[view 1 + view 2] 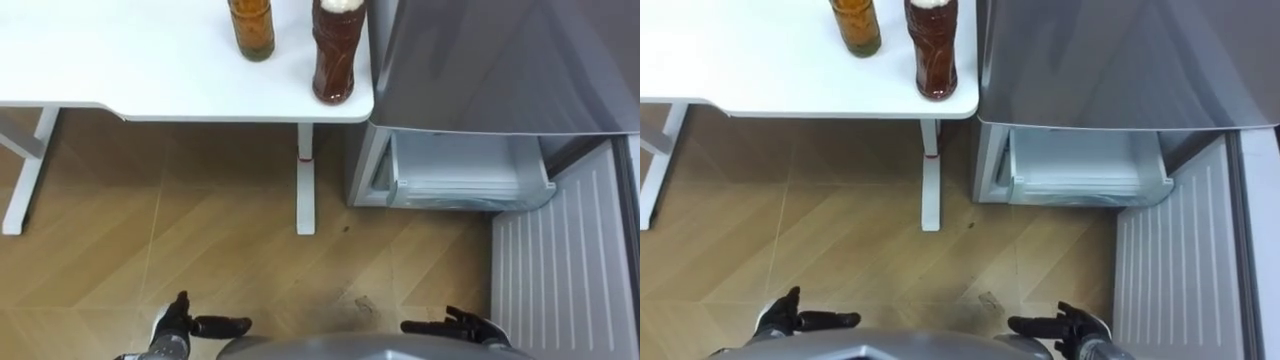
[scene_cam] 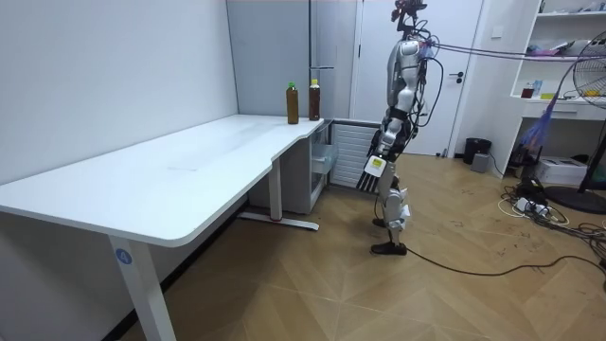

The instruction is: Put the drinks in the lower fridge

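Two drink bottles stand at the right end of the white table (image 1: 120, 70): an amber one (image 1: 251, 28) and a dark red-brown one with a yellow cap (image 1: 335, 55), close to the table's corner. Right beside them is the grey fridge (image 1: 500, 60). Its lower compartment is open, showing a pale drawer (image 1: 465, 175), and the lower door (image 1: 565, 270) swings out toward me. My left hand (image 1: 180, 325) and right hand (image 1: 462, 325) hang low at my sides, fingers relaxed and empty, far from the bottles. In the room view I stand upright a step back from the fridge.
A white table leg (image 1: 305, 180) stands just to the left of the fridge's lower left corner. Wooden floor (image 1: 200, 250) lies open in front of me. In the room view, shelves (image 2: 568, 57), a fan and cables (image 2: 549, 204) sit behind me.
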Robot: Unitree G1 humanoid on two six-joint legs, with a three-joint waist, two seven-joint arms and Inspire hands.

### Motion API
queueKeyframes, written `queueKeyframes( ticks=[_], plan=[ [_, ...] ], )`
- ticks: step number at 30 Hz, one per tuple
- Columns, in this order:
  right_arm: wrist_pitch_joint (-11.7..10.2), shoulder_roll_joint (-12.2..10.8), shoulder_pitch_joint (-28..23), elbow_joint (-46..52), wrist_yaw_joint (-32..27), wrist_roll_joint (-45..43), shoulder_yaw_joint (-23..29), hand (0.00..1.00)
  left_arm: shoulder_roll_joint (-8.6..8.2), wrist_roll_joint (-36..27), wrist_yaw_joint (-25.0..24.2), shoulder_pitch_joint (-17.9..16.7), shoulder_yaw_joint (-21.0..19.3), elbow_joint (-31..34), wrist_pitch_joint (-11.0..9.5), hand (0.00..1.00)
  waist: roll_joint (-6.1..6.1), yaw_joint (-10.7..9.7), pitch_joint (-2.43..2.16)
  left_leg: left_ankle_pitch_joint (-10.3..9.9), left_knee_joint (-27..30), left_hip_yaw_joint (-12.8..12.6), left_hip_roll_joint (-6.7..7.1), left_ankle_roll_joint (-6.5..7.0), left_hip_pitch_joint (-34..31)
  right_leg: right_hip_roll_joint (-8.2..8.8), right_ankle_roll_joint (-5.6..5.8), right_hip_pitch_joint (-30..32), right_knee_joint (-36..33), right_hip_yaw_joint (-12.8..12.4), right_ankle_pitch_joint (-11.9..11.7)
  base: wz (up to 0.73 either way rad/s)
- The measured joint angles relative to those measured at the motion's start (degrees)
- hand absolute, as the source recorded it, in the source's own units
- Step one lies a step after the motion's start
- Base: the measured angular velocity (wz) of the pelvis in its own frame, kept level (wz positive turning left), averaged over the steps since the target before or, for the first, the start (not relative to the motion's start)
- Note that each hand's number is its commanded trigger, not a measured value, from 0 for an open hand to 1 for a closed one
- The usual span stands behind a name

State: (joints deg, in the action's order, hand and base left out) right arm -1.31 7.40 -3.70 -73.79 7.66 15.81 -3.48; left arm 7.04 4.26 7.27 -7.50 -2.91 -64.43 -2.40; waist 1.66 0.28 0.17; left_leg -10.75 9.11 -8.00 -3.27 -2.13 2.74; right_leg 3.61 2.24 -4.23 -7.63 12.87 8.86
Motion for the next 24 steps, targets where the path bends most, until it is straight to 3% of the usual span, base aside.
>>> queueKeyframes(
  ticks=[7,12,18,24],
  plan=[
    [0.1,0.0,-0.1,-0.1,0.0,-0.1,0.8,0.0,0.06,-0.6,1.4,-1.1,-1.5,0.1,0.1,0.0,-0.22,-0.1,-0.15,0.0,0.1,0.1,0.03,0.01,0.1,0.05,0.0,-0.1,0.0,0.2,0.0,0.0],
    [0.2,0.0,-0.2,-0.1,-0.1,-0.2,1.0,0.0,0.05,-5.1,2.7,-2.1,-1.8,-0.3,0.5,0.0,-0.3,-0.1,-0.15,0.0,0.1,0.1,0.06,0.01,0.9,0.08,0.05,-0.8,0.0,0.0,0.0,0.0],
    [1.0,0.0,-0.3,-0.3,0.1,-0.1,2.7,0.0,-0.02,-13.3,5.8,-2.8,-7.4,-0.8,1.3,0.0,-0.29,-0.1,-0.13,0.0,0.2,0.5,0.14,0.06,1.0,0.23,0.11,-1.3,0.1,0.7,0.1,0.03],
    [2.4,0.0,-0.9,-0.6,0.0,-0.5,5.9,0.0,-0.01,-28.9,10.2,-3.0,-15.7,-0.4,2.2,0.0,-0.71,0.9,-0.15,-0.2,-0.1,0.3,0.17,0.1,2.0,0.23,0.2,-1.5,-0.1,0.2,0.3,-0.02]
  ],
)
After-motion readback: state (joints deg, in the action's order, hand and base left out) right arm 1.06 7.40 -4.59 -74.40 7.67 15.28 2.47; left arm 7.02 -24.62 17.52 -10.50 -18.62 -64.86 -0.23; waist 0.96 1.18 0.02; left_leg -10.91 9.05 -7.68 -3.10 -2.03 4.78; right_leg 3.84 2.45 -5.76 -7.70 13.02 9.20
